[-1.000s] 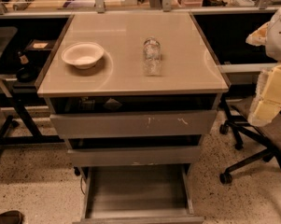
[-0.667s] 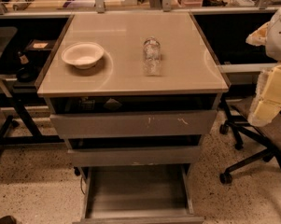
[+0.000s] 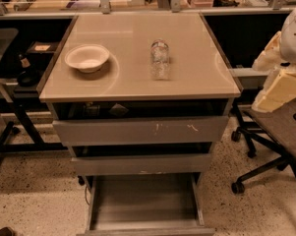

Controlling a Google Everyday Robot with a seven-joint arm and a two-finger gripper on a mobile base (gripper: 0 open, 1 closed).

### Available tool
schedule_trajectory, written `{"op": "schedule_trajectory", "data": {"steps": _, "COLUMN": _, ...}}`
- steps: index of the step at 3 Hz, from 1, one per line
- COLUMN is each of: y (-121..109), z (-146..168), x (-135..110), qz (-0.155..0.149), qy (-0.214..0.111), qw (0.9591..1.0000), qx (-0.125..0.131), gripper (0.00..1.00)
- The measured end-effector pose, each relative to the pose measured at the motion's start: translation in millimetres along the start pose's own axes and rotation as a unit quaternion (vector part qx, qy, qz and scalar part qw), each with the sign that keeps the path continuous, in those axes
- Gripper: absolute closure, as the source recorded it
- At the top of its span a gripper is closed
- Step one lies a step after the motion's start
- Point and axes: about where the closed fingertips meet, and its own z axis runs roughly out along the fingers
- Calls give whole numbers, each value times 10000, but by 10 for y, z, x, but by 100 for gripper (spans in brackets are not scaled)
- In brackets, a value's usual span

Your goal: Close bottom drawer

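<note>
No shift since a second ago in the drawers, bowl or bottle; but a dark brownish shape (image 3: 2, 231) at the bottom left corner, sunk lower toward the edge than before, and the gripper at the right edge, partway closed.

Camera view: looking down on a grey metal cabinet under a smooth, glossy beige top (image 3: 201, 63), square with a thin dark rim. Near its left side, a shallow round white bowl (image 3: 87, 58); right of centre and well apart from it, a clear plastic bottle (image 3: 160, 59) lying on its side. Below, the widest drawer front (image 3: 140, 131), flat grey with white scratch marks, slightly pulled out. Beneath, a narrower plain front (image 3: 142, 164). Lowest, the bottom drawer (image 3: 145, 203), pulled far out over the speckled floor (image 3: 34, 195), showing a bare grey tray with low straight walls. At the right edge, cream blocky gripper fingers (image 3: 280, 90) above a dark office chair base (image 3: 265, 173). Gripper in view, about half open and closing.
</note>
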Motion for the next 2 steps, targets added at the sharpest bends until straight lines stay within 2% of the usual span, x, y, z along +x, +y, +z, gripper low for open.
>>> {"op": "schedule_trajectory", "data": {"steps": 2, "y": 0, "z": 0, "x": 0, "qz": 0, "qy": 0, "qw": 10000, "qx": 0, "gripper": 87}}
